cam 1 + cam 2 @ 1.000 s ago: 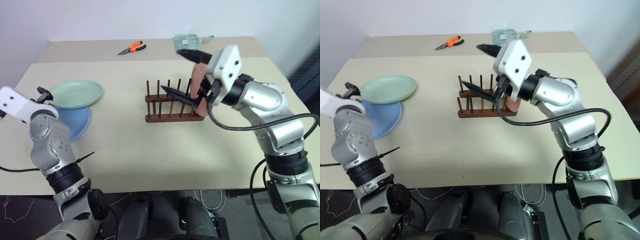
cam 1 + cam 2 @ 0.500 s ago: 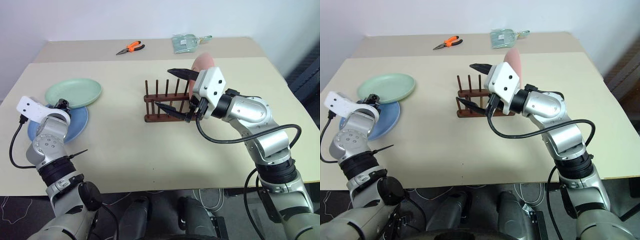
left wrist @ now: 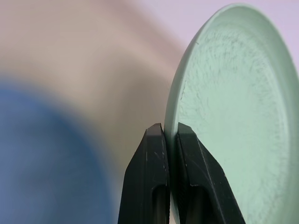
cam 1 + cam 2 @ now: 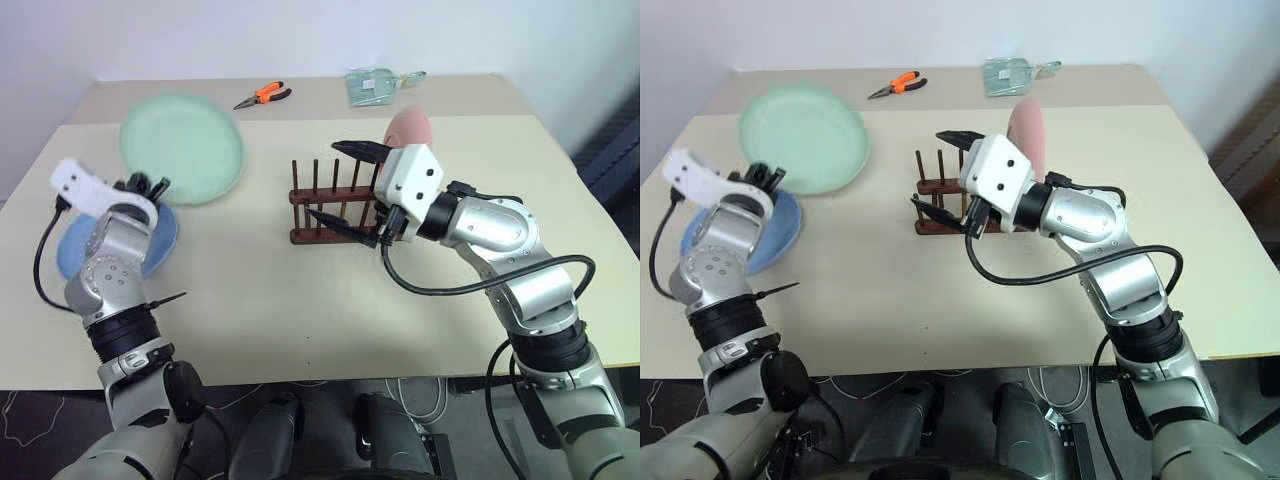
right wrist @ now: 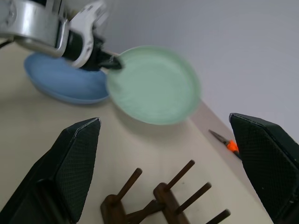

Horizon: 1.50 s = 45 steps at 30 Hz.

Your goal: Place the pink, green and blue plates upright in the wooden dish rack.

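Note:
My left gripper [image 4: 150, 186] is shut on the rim of the green plate [image 4: 182, 148], which hangs tilted on edge above the table's left side. In the left wrist view the fingers [image 3: 149, 158] pinch the green plate [image 3: 233, 116] at its edge. The blue plate [image 4: 160, 240] lies flat beneath, partly hidden by my left arm. The pink plate [image 4: 408, 125] stands upright at the right end of the wooden dish rack [image 4: 330, 205]. My right gripper [image 4: 322, 180] stands open over the rack, holding nothing.
Orange pliers [image 4: 265, 95] and a clear packet [image 4: 375, 83] lie on the far table. Bare tabletop stretches in front of the rack and between it and the blue plate. Several rack slots left of the pink plate are free.
My left gripper shut on the green plate's rim and lifted it off the blue plate, tipping it up and toward the rack. The right gripper stays open beside the rack.

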Available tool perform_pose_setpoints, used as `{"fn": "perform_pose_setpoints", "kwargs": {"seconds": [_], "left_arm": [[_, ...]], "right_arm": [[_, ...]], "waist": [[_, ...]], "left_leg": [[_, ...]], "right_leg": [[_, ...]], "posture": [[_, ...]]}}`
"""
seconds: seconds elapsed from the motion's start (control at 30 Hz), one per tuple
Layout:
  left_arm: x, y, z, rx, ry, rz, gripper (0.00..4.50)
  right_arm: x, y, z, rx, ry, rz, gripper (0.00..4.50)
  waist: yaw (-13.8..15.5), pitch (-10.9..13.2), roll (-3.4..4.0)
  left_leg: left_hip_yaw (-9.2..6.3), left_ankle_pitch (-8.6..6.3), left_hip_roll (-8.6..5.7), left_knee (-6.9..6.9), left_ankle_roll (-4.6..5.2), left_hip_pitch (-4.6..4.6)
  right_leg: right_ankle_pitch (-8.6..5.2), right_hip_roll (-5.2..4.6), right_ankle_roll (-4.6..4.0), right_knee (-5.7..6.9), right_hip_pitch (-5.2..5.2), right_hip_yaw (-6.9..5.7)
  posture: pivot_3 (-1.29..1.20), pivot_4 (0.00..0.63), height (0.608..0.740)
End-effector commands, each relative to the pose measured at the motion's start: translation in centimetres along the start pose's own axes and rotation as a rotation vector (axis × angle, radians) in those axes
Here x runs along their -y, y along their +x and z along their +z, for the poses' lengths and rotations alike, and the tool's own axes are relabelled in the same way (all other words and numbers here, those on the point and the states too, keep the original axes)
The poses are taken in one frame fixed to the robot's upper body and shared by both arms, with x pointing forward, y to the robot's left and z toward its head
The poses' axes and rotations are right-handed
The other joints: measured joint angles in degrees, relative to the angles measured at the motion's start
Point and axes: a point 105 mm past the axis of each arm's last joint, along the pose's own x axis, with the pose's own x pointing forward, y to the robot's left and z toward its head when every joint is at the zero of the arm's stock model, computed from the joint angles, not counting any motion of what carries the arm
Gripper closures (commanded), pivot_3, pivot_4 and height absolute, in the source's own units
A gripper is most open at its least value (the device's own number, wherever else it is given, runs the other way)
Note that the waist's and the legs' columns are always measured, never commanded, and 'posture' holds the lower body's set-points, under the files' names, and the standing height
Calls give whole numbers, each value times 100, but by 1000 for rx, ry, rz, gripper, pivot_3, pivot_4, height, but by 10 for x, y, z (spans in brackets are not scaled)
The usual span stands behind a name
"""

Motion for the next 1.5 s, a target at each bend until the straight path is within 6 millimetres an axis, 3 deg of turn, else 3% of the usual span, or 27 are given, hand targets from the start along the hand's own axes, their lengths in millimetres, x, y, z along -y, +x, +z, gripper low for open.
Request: {"fn": "perform_pose_setpoints", "kwargs": {"seconds": [0.03,0.13,0.3,0.4,0.63,0.67,0.77,0.87,0.93,1.07,1.17,1.23,1.33,1.43,1.5], "left_arm": [[67,-9,16,62,97,-230,4464],[109,-19,15,63,160,-356,4464],[129,-26,12,47,146,-387,4464],[131,-29,9,35,153,-394,4500],[124,-34,4,4,154,-401,4500],[124,-34,3,1,146,-410,4500],[126,-37,3,-8,129,-431,3468],[123,-34,7,6,103,-414,1990],[119,-33,25,85,70,-406,1105],[81,-24,73,282,104,-235,1105],[46,-22,92,362,309,-105,1105],[29,-22,84,338,468,-76,1105],[12,-27,57,275,599,-105,1105],[12,-41,-8,106,809,-284,1105],[18,-58,-44,13,775,-413,1105]], "right_arm": [[-1,20,6,4,-220,21,0],[2,40,-7,-55,-404,13,0],[9,61,-24,-103,-538,-19,0],[15,66,-36,-150,-596,-58,792],[17,68,-40,-170,-628,-97,4397],[16,68,-40,-170,-634,-97,4462],[13,68,-42,-174,-666,-90,4500],[12,68,-43,-178,-687,-92,4500],[13,67,-42,-179,-700,-95,4500],[15,63,-38,-154,-703,-95,4500],[18,57,-25,-75,-630,-113,4500],[22,51,-5,36,-500,-145,4500],[24,37,30,238,-252,-153,4500],[20,19,52,389,113,-93,4500],[13,8,62,459,333,-41,4500]], "waist": [[-30,0,0],[-44,1,-1],[-120,0,-1],[-142,0,-1],[-139,0,-1],[-137,1,0],[-137,1,0],[-138,1,-1],[-143,1,0],[-160,1,0],[-168,1,0],[-163,0,2],[-127,1,4],[-116,0,3],[-118,-2,2]], "left_leg": [[1,0,0,-1,-1,1],[1,13,3,-2,-20,1],[1,16,4,-11,-25,4],[1,20,5,-15,-31,4],[1,21,7,-16,-33,4],[0,21,7,-15,-33,4],[-1,22,7,-14,-34,4],[-1,22,7,-14,-34,4],[-1,22,7,-15,-34,4],[0,24,11,-16,-37,5],[2,25,13,-22,-39,8],[3,25,13,-26,-40,9],[3,24,13,-26,-38,8],[-1,20,12,-25,-30,8],[-3,10,9,-23,-14,8]], "right_leg": [[0,1,0,1,-1,0],[3,4,-5,4,-4,1],[4,5,-7,4,-5,3],[6,7,-10,7,-11,4],[6,9,-10,8,-11,7],[6,10,-10,9,-11,7],[7,11,-11,8,-11,7],[7,11,-11,9,-11,7],[7,11,-11,9,-11,7],[8,14,-13,8,-12,8],[9,19,-15,8,-13,12],[9,20,-15,6,-14,15],[10,20,-16,3,-13,19],[10,16,-16,2,-9,16],[10,12,-18,1,-7,17]], "posture": [[0,150,739],[0,150,739],[0,150,739],[0,150,739],[0,150,739],[0,150,739],[0,150,739],[0,150,739],[0,150,739],[0,150,739],[0,150,739],[0,150,739],[0,150,739],[0,150,739],[0,150,739]]}}
